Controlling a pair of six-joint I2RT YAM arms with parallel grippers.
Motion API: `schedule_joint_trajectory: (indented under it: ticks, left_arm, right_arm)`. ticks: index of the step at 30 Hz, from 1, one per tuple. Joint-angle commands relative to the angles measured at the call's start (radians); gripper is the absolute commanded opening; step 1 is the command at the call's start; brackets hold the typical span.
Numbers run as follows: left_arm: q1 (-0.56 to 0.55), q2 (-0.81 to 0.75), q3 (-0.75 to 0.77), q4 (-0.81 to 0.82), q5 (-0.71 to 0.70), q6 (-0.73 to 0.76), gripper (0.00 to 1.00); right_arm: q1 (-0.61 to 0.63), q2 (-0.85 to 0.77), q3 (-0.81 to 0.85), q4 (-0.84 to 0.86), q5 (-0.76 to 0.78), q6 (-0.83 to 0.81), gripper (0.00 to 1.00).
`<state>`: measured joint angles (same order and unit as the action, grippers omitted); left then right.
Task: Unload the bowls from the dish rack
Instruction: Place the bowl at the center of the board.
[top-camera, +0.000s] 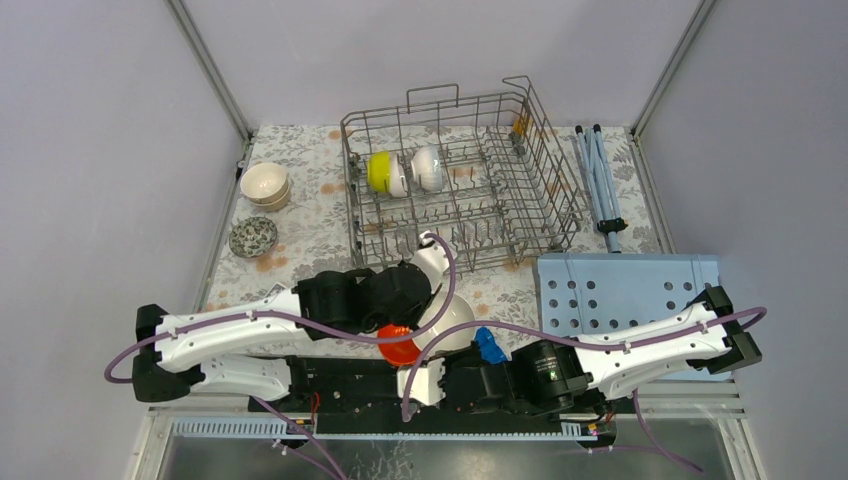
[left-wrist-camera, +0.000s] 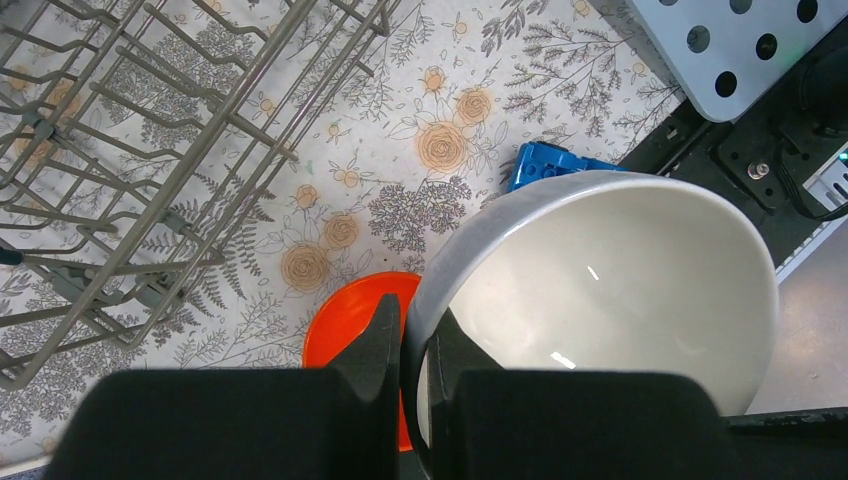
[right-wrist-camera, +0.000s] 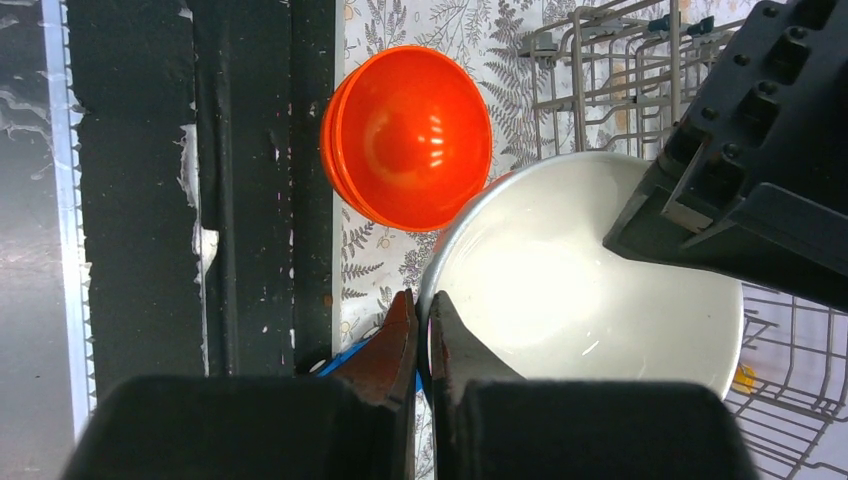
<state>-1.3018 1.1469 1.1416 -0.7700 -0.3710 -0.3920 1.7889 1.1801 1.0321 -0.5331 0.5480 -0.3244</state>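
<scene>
Near edge:
- Scuffed black base plate (right-wrist-camera: 250, 200), flat and matt, with white scratches.
- Right gripper (right-wrist-camera: 422, 310), matt black fingers. We record them pressed together on the thin rim of the glossy white round bowl (left-wrist-camera: 620, 290).
- Left gripper (left-wrist-camera: 415, 325), the same blocky black fingers. We see one finger inside and one outside the opposite rim, pinching it.

The glossy white round bowl is thus held by both arms. It is tilted above the cloth between the base plate and the rack. It is deep and smooth-walled, with highlights on the inside.

Just beside and partly beneath it:
- Bright orange glossy round bowl (right-wrist-camera: 410, 135), upright on the cloth, hemispherical and shiny. Its rim shows a doubled edge, and we cannot tell whether it is one bowl or two nested.
- Blue plastic toy car (left-wrist-camera: 545, 165), angular, close to the white bowl's far wall.
- Floral printed tablecloth (left-wrist-camera: 440, 150), pale, with grey leaves and tan roses, covering the table.

Middle:
- Light-blue perforated board (top-camera: 620, 295), flat and rectangular with round holes, under the right arm.
- Patterned shallow bowl (top-camera: 253, 237), on the cloth at the left.
- Cream bowls (top-camera: 265, 185), smooth, stacked together beyond the patterned one.

Far:
- Grey metal wire dish rack (top-camera: 500, 200), rectangular, with rows of upright tines and tall open sides.
- Yellow-green bowl (top-camera: 377, 170), on edge among the rack's back tines.
- White bowls (top-camera: 428, 167), rounded, standing on edge in the same row as the yellow-green one.
- Folded pale-blue tube frame (top-camera: 597, 180), slender and rod-shaped, lying right of the rack.
</scene>
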Motion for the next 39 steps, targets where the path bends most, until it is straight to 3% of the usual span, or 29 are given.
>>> schedule_joint_trajectory:
  ticks: [1,11,19,25,28,31,34,36,39]
  left_arm:
    - [0.009,-0.049,-0.015,0.103,-0.056,-0.056,0.0]
    - [0.015,-0.116,-0.062,0.222,-0.127,-0.127,0.0]
    - [0.051,-0.151,-0.083,0.283,-0.213,-0.198,0.0]
    - [0.107,-0.182,-0.129,0.297,-0.281,-0.293,0.0]
    - [0.118,-0.218,-0.151,0.278,-0.332,-0.335,0.0]
    - [0.119,-0.267,-0.165,0.229,-0.427,-0.395,0.0]
    - [0.119,-0.313,-0.169,0.167,-0.51,-0.446,0.0]
    - [0.121,-0.343,-0.158,0.119,-0.566,-0.457,0.0]
    - [0.137,-0.375,-0.119,0.032,-0.675,-0.45,0.0]
  right_arm:
    - [0.01,-0.01,0.042,0.061,0.051,0.033,0.07]
    - [0.01,-0.051,0.0,0.194,0.041,0.145,0.98]
    - [0.01,-0.105,0.057,0.329,0.025,0.304,1.0]
    - [0.01,-0.132,0.038,0.665,0.088,0.287,1.0]
    - [0.01,-0.115,0.065,0.761,0.198,0.26,1.0]
    - [-0.014,-0.046,0.12,0.84,0.408,0.196,1.0]
    - [-0.145,0.002,0.209,0.698,0.508,0.351,1.0]
    - [-0.278,-0.019,0.225,0.562,0.418,0.548,1.0]
    - [-0.403,-0.081,0.175,0.539,0.323,0.651,1.0]
